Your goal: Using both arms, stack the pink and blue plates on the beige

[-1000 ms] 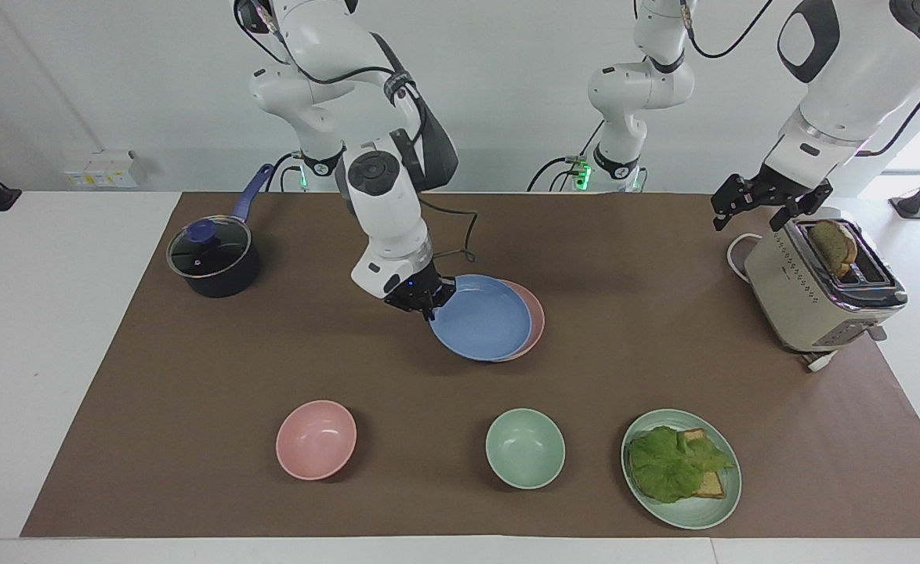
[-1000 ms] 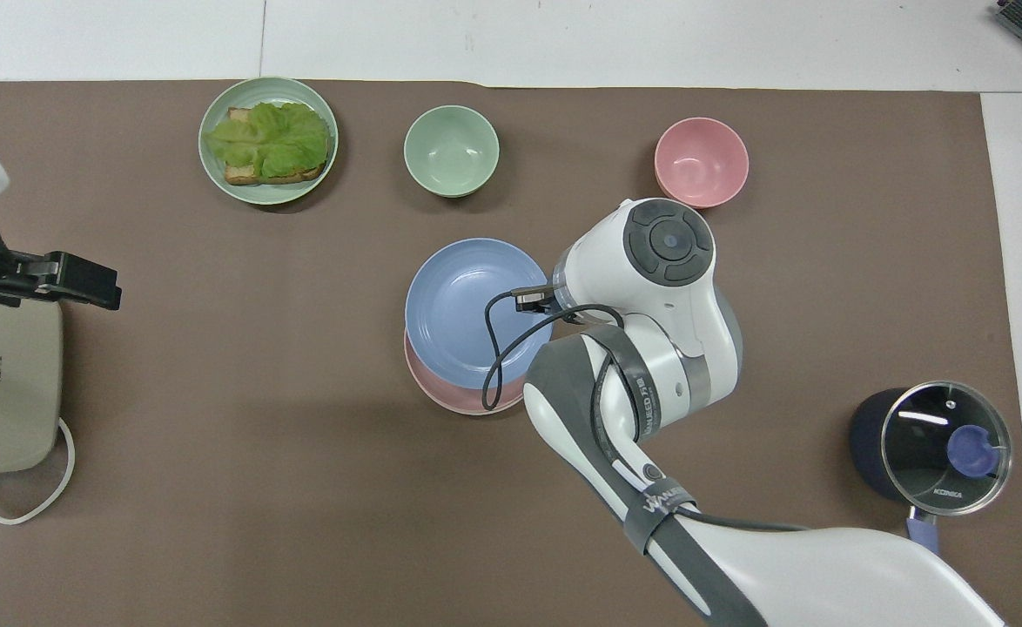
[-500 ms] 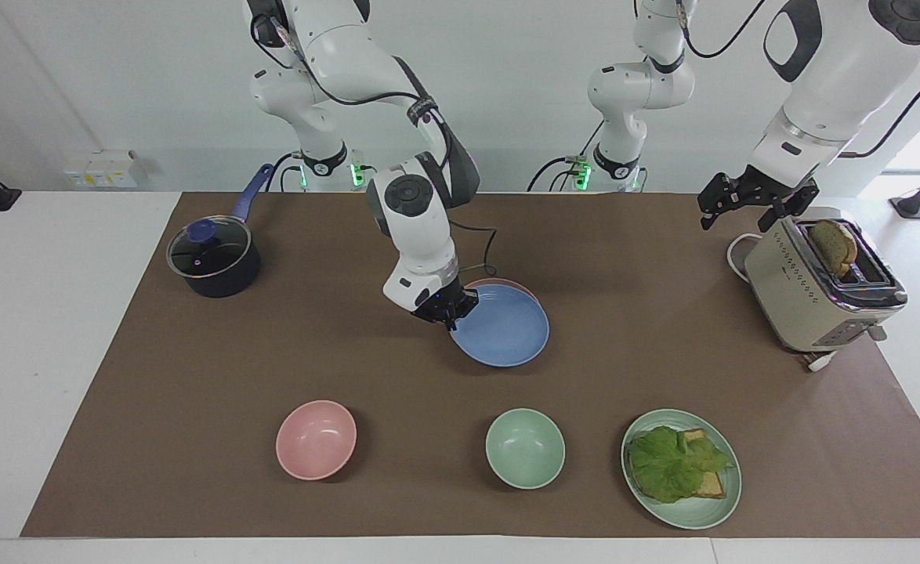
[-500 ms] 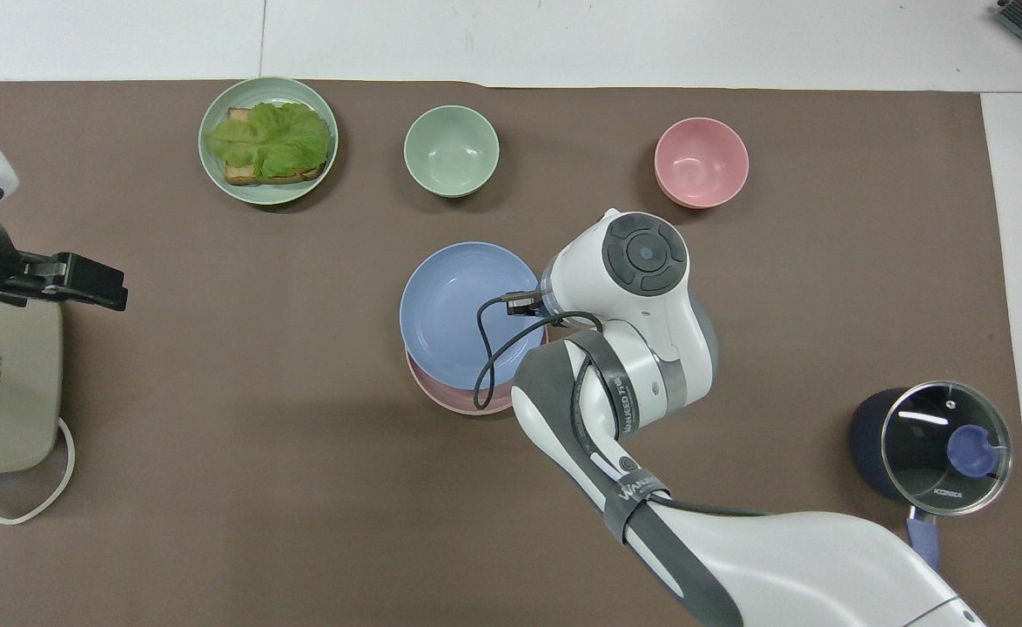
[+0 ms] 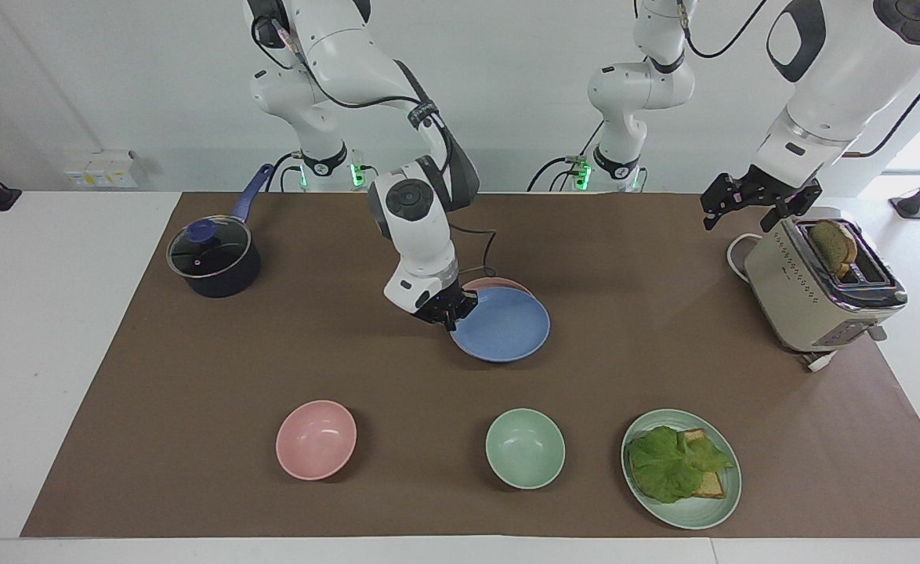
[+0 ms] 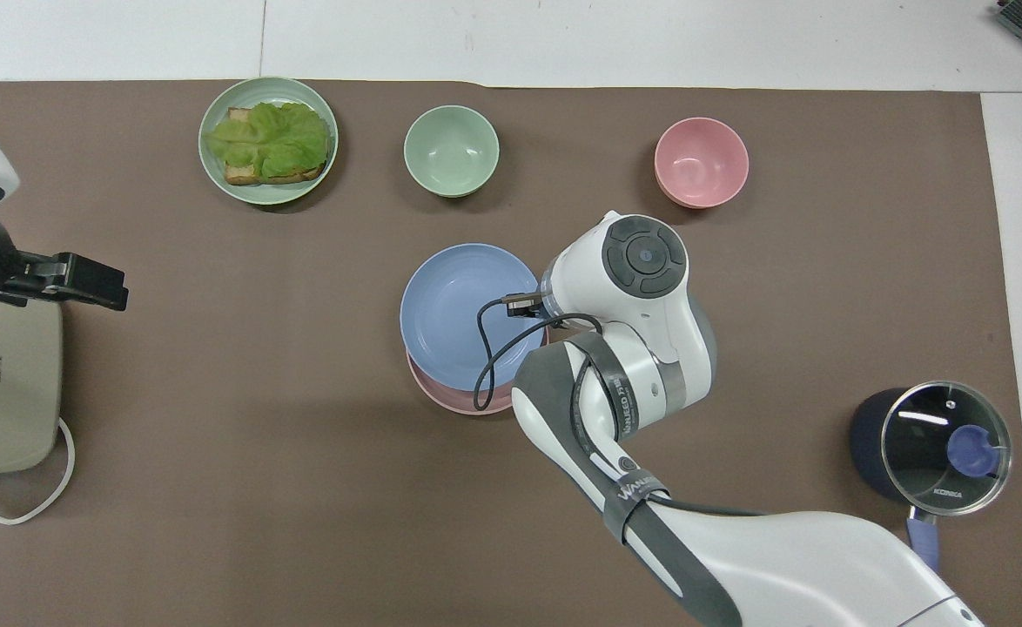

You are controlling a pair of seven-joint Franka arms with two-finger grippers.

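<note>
Right gripper (image 5: 447,309) sits at the rim of the blue plate (image 5: 507,329), mid-counter (image 5: 193,376); whether its jaws grasp that rim or have released it cannot be told. The blue plate lies on the pink plate (image 5: 499,283) but off-centre, overhanging the edge farther from the robots; only a sliver of pink shows on the nearer edge. No beige plate is visible; it may lie hidden underneath.

Left gripper (image 5: 758,205) waits over the toaster (image 5: 813,290), jaws released and empty.

Risks, as judged: a withdrawal that catches the rim would drag the blue plate further off-centre or tip it off the stack; a sideways pull could shift the pink plate too.
</note>
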